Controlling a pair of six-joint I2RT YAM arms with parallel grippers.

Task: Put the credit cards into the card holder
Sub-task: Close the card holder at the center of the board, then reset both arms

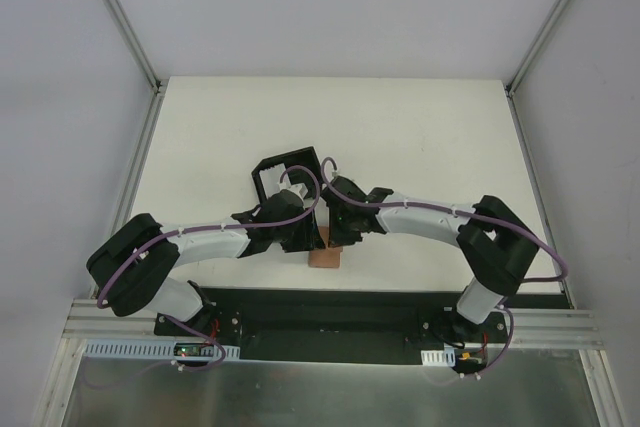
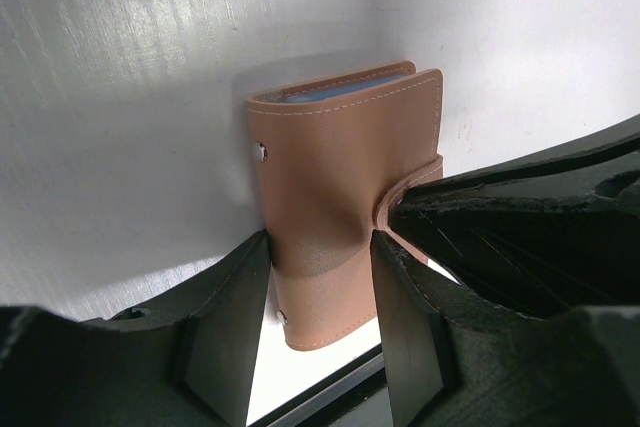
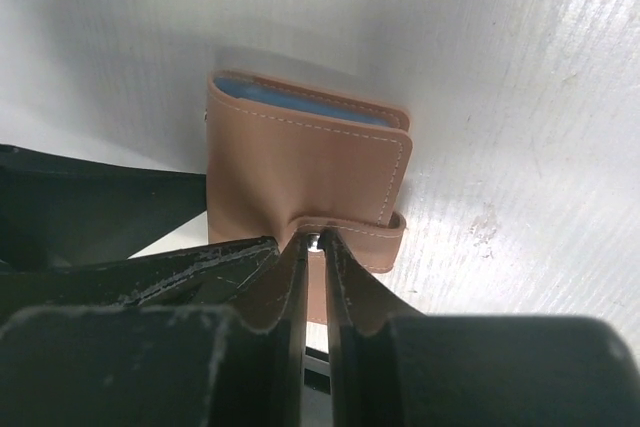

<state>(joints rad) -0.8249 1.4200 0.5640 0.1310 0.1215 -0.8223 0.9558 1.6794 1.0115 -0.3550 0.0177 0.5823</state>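
Observation:
The tan leather card holder (image 2: 340,167) stands folded shut near the table's front edge (image 1: 324,258). A light blue credit card (image 3: 300,103) shows as an edge in its top (image 2: 340,89). My left gripper (image 2: 318,247) is part open at the card holder. My right gripper (image 3: 315,239) comes in from the other side. Its jaws are almost together, pinching the end of the snap tab (image 3: 372,232) with the metal stud between the tips. In the top view both grippers (image 1: 308,239) (image 1: 338,235) meet over the card holder.
A black open-sided box (image 1: 285,169) stands just behind the two wrists. The table's front edge with its dark rail (image 1: 330,297) lies right below the card holder. White walls enclose the table on the left, right and back.

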